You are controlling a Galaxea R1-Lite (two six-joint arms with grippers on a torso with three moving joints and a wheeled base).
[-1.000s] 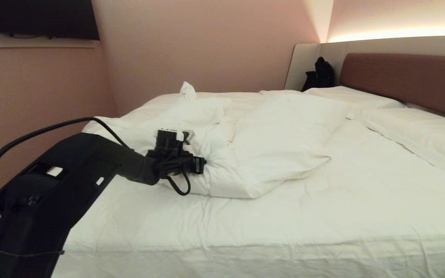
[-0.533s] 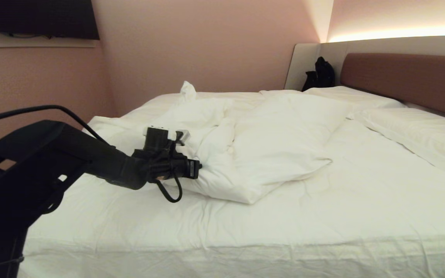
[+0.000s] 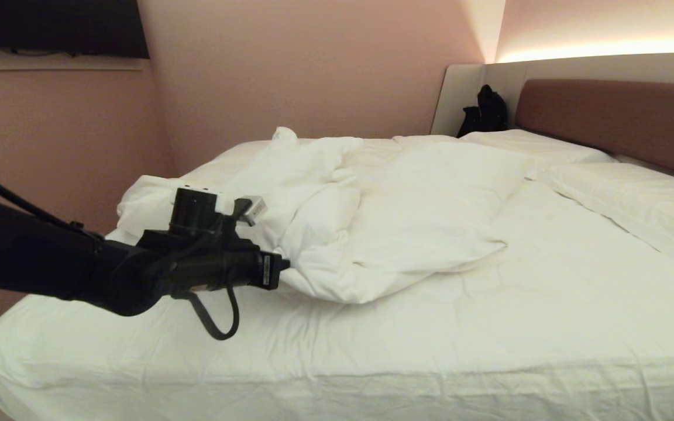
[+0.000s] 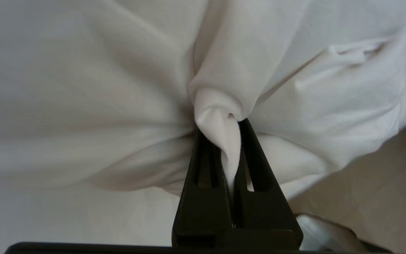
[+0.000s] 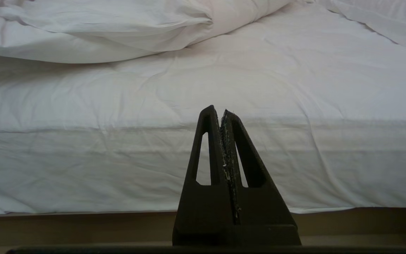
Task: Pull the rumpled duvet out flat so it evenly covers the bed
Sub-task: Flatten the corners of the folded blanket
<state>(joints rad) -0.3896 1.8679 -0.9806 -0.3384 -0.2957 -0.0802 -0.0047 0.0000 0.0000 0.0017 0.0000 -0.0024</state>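
One fold of the soft, puffy duvet (image 3: 372, 216), lying bunched on the bed's (image 3: 489, 351) far-left part, is being pinched by the left gripper (image 4: 229, 123); gripping an edge seems best. The right gripper (image 5: 222, 113) is resting closed, empty.

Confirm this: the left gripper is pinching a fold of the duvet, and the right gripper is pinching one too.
Half wrong. The left gripper does pinch the duvet. The right gripper is shut on nothing, hanging in front of the bed, as the right wrist view shows.
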